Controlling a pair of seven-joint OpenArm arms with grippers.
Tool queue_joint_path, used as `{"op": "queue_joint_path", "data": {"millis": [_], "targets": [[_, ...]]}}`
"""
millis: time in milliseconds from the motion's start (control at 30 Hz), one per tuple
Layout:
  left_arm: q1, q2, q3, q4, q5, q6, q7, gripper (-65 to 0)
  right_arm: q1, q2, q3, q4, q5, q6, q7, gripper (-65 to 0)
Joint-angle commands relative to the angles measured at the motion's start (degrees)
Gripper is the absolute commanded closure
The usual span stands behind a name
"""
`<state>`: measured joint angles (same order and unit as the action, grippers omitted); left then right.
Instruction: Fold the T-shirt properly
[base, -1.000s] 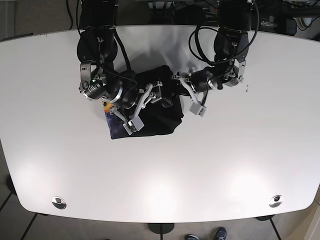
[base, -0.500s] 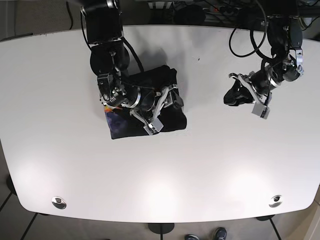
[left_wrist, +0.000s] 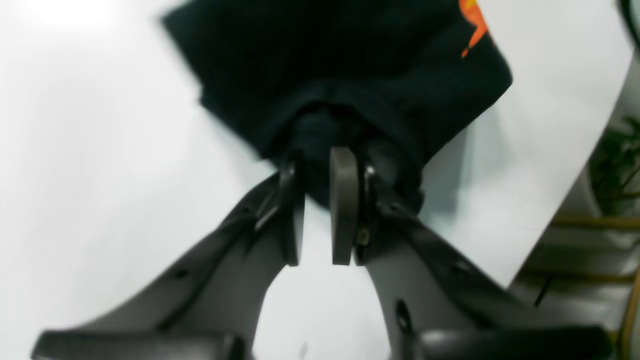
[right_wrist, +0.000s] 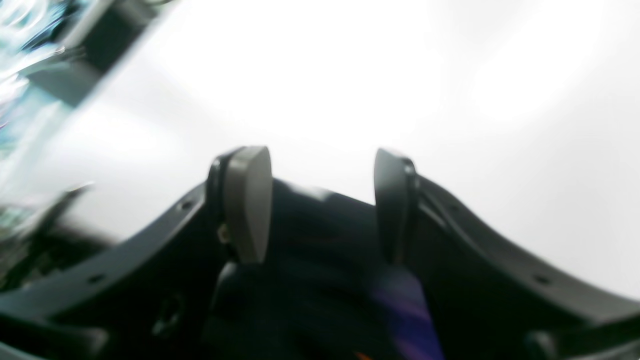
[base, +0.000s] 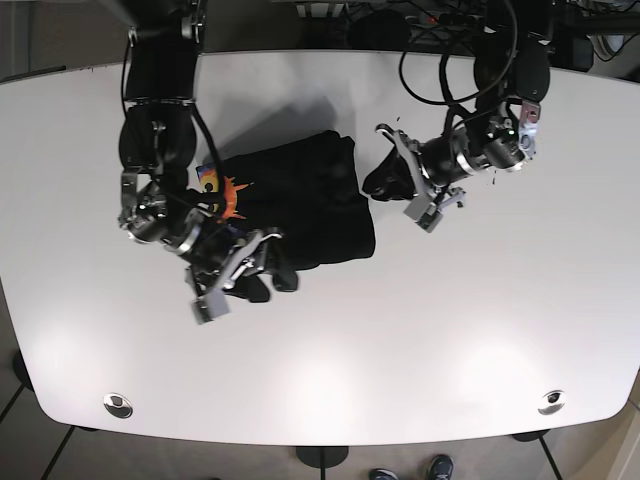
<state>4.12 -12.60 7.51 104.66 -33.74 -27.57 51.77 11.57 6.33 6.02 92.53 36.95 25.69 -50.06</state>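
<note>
The black T-shirt (base: 300, 195) lies bunched in the middle of the white table (base: 450, 330), with an orange print (base: 226, 190) at its left edge. My left gripper (base: 370, 185) is at the shirt's right edge. In the left wrist view it (left_wrist: 320, 210) is shut and empty, in front of a bunched fold of the black cloth (left_wrist: 350, 75). My right gripper (base: 283, 278) is at the shirt's lower left edge. In the right wrist view it (right_wrist: 320, 200) is open, with dark cloth with a purple print (right_wrist: 405, 310) lying low between the jaws.
The table's edge (left_wrist: 550, 215) runs close to the right in the left wrist view, with floor and furniture beyond. Two round fittings (base: 118, 404) (base: 552, 401) sit near the table's front corners.
My left arm has swung back from the far right to the shirt's right edge. My right gripper has moved down and left to the shirt's lower edge. The orange print now shows.
</note>
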Motion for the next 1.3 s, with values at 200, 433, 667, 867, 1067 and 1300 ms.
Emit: {"op": "queue_joint_path", "data": {"millis": [200, 433, 667, 867, 1067, 1300], "targets": [[-4.0, 13.5, 8.0, -3.8, 16.2, -0.3, -1.8, -8.3, 1.6, 3.2, 1.8, -8.4, 1.3, 0.72, 1.8, -9.7], [-4.2, 10.7, 8.0, -12.9, 18.9, -0.6, -5.6, -8.3, 3.0, 1.7, -0.5, -25.8, -12.3, 1.16, 16.2, -9.4], [-5.8, 7.6, 7.8, -18.0, 18.9, -5.2, -8.1, -8.3, 2.9, 2.8, -0.1, -25.1, -11.9, 1.08, 17.1, -8.9], [0.3, 5.1, 7.9, -1.6, 18.9, -5.4, -8.0, -8.3, 4.5, 2.9, -0.2, -18.4, -12.3, 0.81, 15.4, -8.9], [4.8, 3.1, 7.7, -1.4, 19.0, -5.4, -8.0, -8.2, 9.9, 3.9, -0.5, -28.4, -12.4, 0.99, 15.8, -8.7], [-2.3, 3.6, 4.8, -15.9, 18.9, -5.4, -8.3, -8.2, 8.5, 6.3, -3.3, -35.0, -12.0, 1.16, 21.8, -8.7]]}}
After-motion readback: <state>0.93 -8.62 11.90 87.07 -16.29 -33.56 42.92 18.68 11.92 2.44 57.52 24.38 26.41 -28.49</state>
